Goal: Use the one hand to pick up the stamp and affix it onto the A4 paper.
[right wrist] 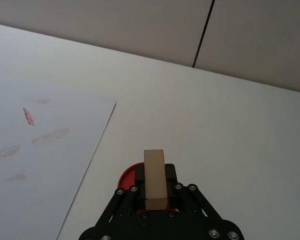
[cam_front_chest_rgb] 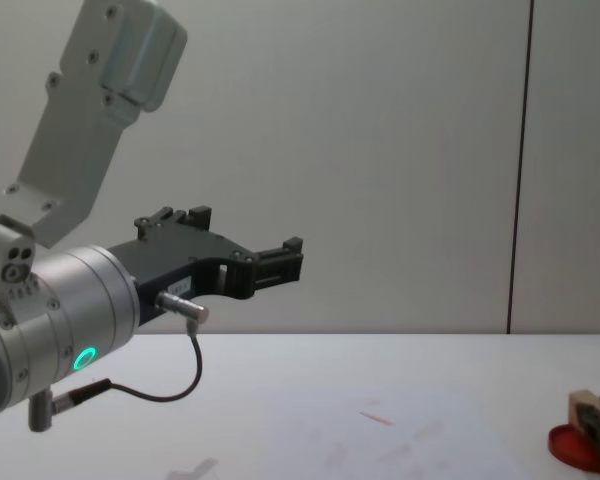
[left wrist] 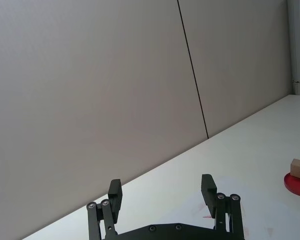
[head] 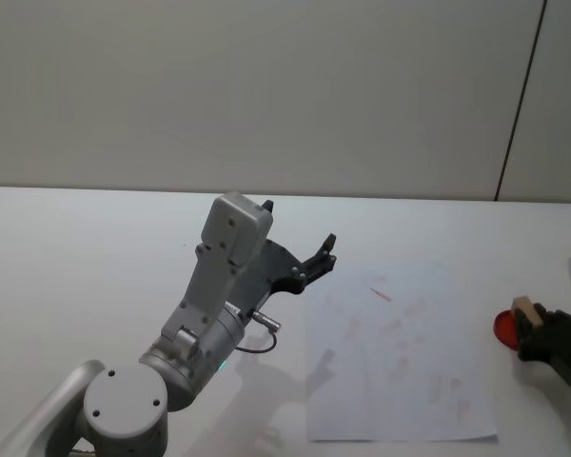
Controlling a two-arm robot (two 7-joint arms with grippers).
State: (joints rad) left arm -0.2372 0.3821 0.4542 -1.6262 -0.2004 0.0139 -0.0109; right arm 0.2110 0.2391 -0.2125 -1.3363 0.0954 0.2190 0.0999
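The right gripper (right wrist: 155, 187) is clamping the wooden stamp (right wrist: 154, 167) at the red ink pad (right wrist: 126, 176), the stamp's long axis running along the fingers. The A4 paper (right wrist: 45, 170) edge is lying near, with bare table (right wrist: 230, 130) beyond. The left gripper (left wrist: 162, 192) is hanging raised, fingers spread, empty.

Your right gripper (head: 538, 335) sits low at the right edge of the scene, its fingers clamped on both sides of the stamp (right wrist: 154, 177). Your left gripper (head: 324, 255) hangs raised at centre-left, forearm angled upward, fingers spread apart and pointing toward the far right.
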